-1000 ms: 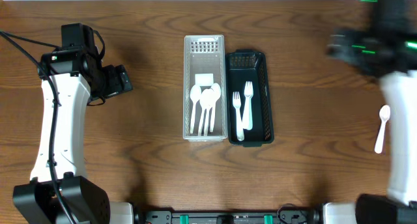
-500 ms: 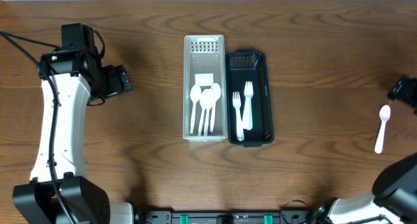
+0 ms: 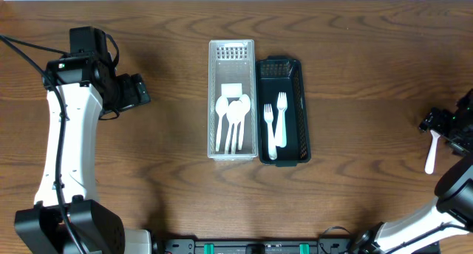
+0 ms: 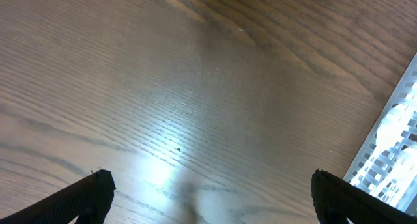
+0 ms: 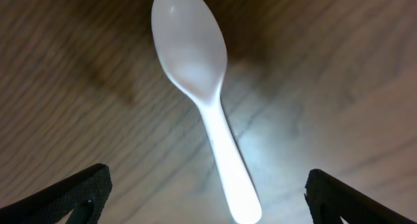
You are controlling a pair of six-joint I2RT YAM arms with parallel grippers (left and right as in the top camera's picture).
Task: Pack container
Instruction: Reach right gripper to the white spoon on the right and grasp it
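Change: the right fingers point(image 3: 446, 130) have swung from the far right corner of the tabletop point(image 3: 355, 202) down to its right edge. They now stand over the loose white plastic spoon point(image 5: 195, 74). The spoon, both containers and the left arm lie as before.
Right fingers: spread wide, holding nothing. In the wrist view one tip stands on each side of the spoon handle, with the bowl ahead of them.
Left fingers point(image 3: 137, 91): spread wide and empty, over bare wood toward the left edge.
Task item: the spoon lies flat at the right edge of the tabletop, well apart from the containers. Its handle points toward the near edge.
Containers: a white slotted plastic tray point(image 3: 214, 99) at the tabletop centre holds white spoons point(image 3: 233, 115). A black mesh plastic basket point(image 3: 299, 114) just beside its right side holds two white forks point(image 3: 275, 122).
Step in hand: judged to be the pickup of the loose spoon. The task is nearly done.
Method:
- Keep the handle centred between the tips.
- Descend straight until the tips just reach the wood.
- Close slowly across the narrow handle, just behind the bowl.
- Lift clear before travelling.
Destination: judged to be the white tray, since it holds the other spoons.
Risk: the spoon is thin, flat and light. An off-centre closure may pivot it or push it away.
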